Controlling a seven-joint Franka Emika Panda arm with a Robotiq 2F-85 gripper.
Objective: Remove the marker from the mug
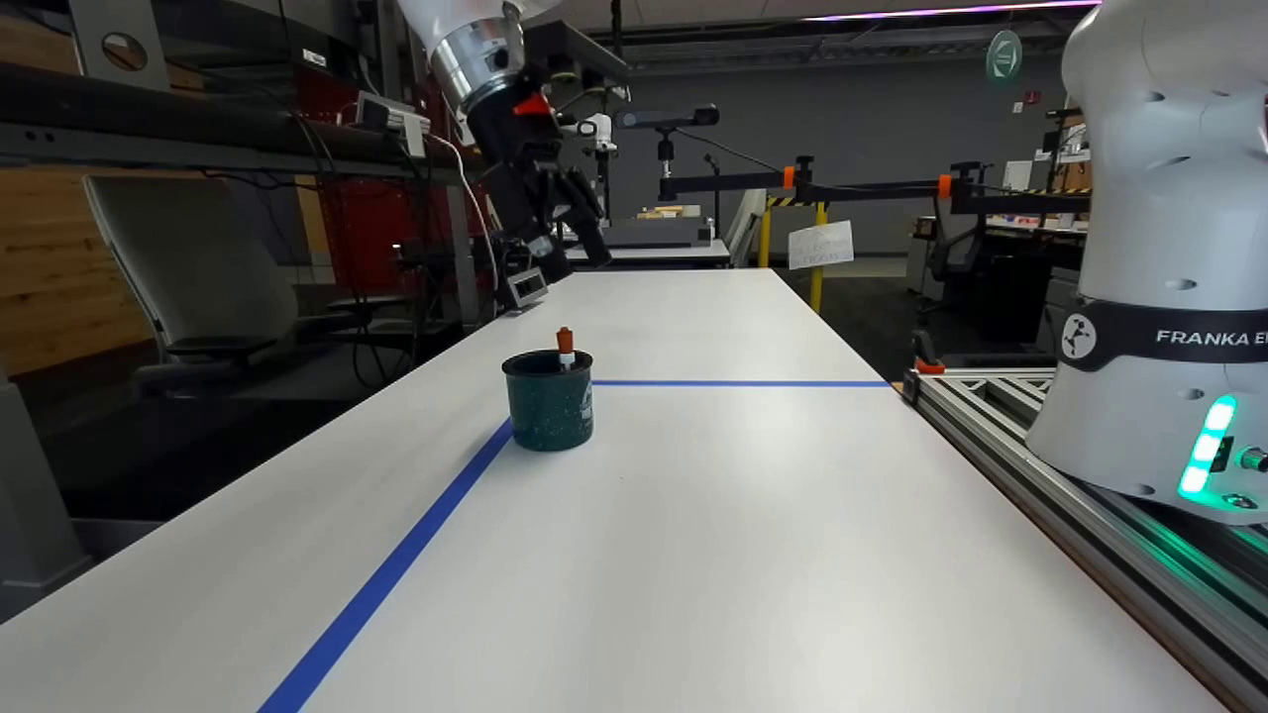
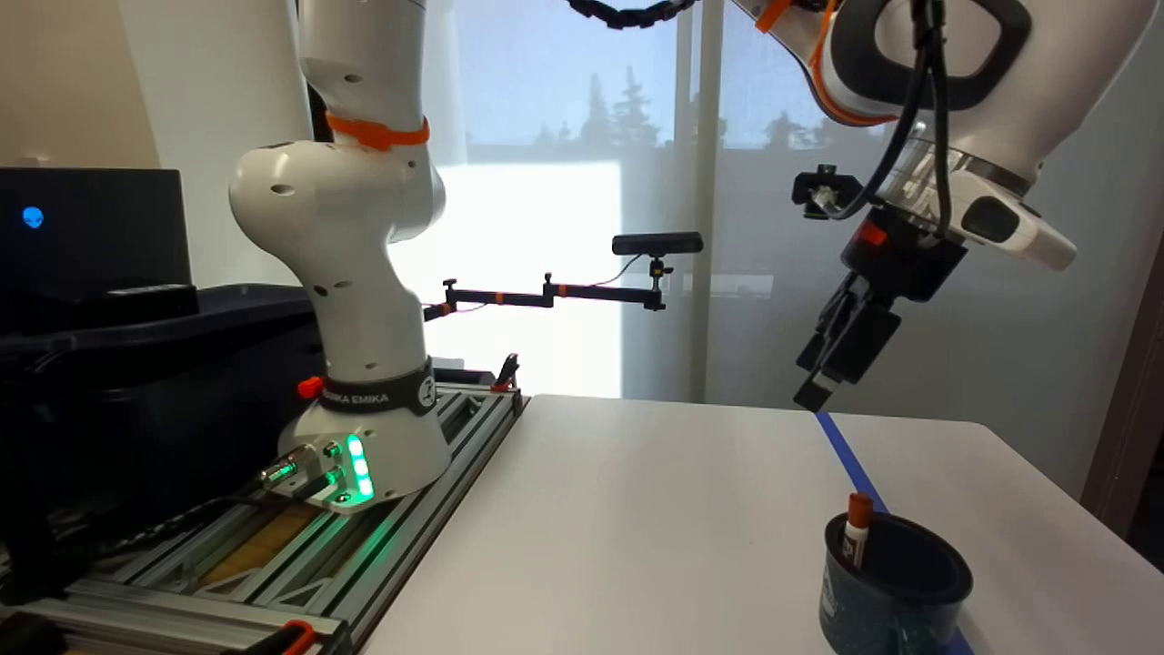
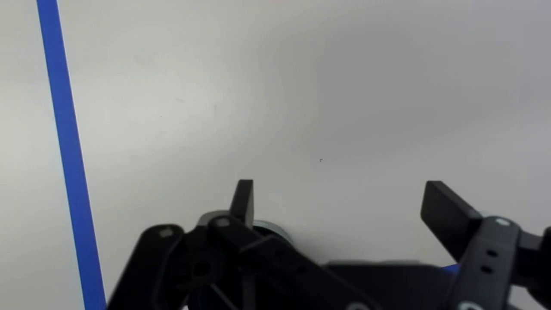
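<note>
The mug (image 1: 550, 411) is dark teal and stands upright on the white table, on a blue tape line. In an exterior view its handle (image 2: 914, 635) faces the camera. The marker (image 1: 565, 347) stands in the mug, leaning near the rim, with its red-brown cap up and a bit of white body showing; it also shows in an exterior view (image 2: 857, 530). Its lower part is hidden inside. My gripper (image 1: 562, 269) is open and empty, tilted, above and apart from the mug. In the wrist view the jaws (image 3: 340, 181) are wide apart; one finger covers most of the mug (image 3: 274, 229), and the marker is hidden.
The white table (image 1: 713, 555) carries blue tape lines (image 1: 396, 555). The robot base (image 2: 373, 446) stands on a metal rail frame (image 2: 473, 491) along one table edge. A camera on a jointed bar (image 2: 657, 244) stands beyond the table. A grey chair (image 1: 198, 257) is beside the opposite edge.
</note>
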